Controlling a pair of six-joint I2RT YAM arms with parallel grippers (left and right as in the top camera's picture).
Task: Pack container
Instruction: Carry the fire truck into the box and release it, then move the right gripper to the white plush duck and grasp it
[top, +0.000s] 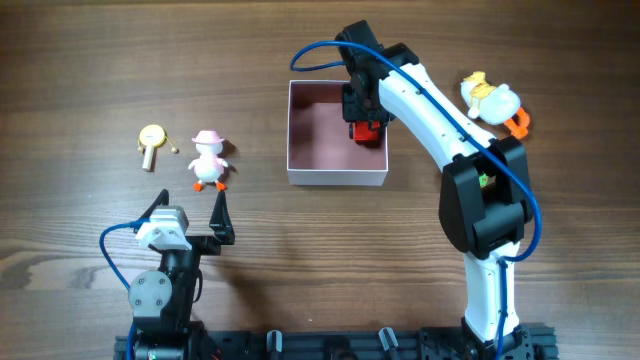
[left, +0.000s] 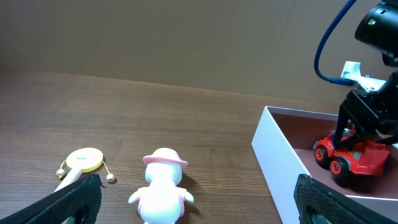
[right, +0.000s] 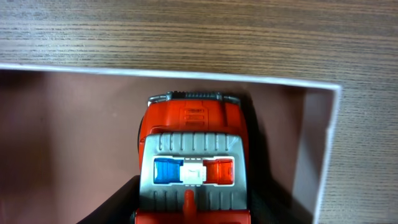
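Jaws of the left gripper (left: 198, 182) spread as wide as they go, gripping nothing, aimed level across the table (top: 80, 60) from the left arm (top: 165, 265), folded close over its base. Just ahead of that gap and a little left of its middle, a white duck (left: 163, 186) in a pink hat, lying down. Further left and slightly beyond, a yellow rattle drum (left: 84, 160) lying flat, apart from the duck. Ahead to the right, the container (left: 273, 155), one corner turned this way, well clear of the open jaws.

Farther out, right arm (top: 440, 120) stretched long over the table, elbow bent, wrist dropping steeply into the right part of the container. Right gripper (top: 364, 118) partway closed, jaws against the sides of a red truck (right: 193, 124) with blue and red roof lights. Wheels down by the dull pink floor; resting or just off it, cannot tell. Just past the truck's grille, one white wall; a corner of the box close on the right in the wrist view. Outside the box, just right of the forearm, a white and yellow plush toy (top: 490, 98) with an orange part, lying on the wood.
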